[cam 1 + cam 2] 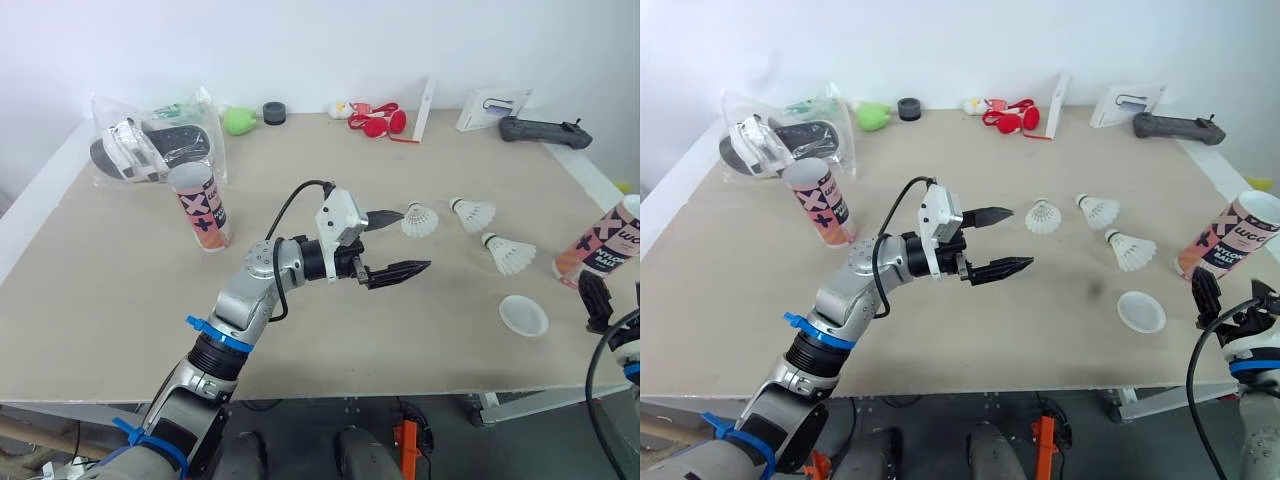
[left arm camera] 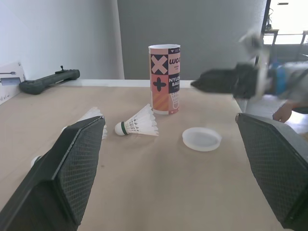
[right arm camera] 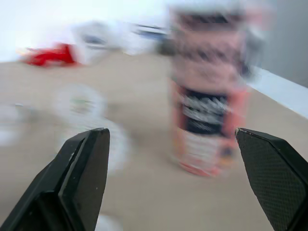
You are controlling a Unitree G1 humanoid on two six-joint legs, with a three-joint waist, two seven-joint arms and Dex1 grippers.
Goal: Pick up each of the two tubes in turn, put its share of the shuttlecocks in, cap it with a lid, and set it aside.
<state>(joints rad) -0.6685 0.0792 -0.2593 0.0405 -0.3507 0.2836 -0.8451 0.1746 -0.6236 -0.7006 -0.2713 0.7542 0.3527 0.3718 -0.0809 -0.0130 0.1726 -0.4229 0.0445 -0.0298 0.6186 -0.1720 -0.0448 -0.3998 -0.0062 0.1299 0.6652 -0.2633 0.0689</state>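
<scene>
Both tubes are pink and white cardboard with bold black X and plus marks. One tube (image 1: 201,206) stands upright near the table's (image 1: 110,300) far left, its top looking covered by something pale; I cannot see inside it. The other tube (image 2: 164,79) stands at the right edge with its mouth uncovered, its contents hidden from me. Three white shuttlecocks (image 1: 420,220) (image 1: 473,213) (image 1: 510,254) lie on the table to its left, and a round white lid (image 1: 523,315) lies flat just in front of them. My left gripper (image 1: 413,240) hovers mid-table, fingers spread and empty. My right gripper (image 3: 171,132) faces the right tube, fingers wide apart, holding nothing. A clear bag (image 1: 150,140) at the back left holds sandals.
</scene>
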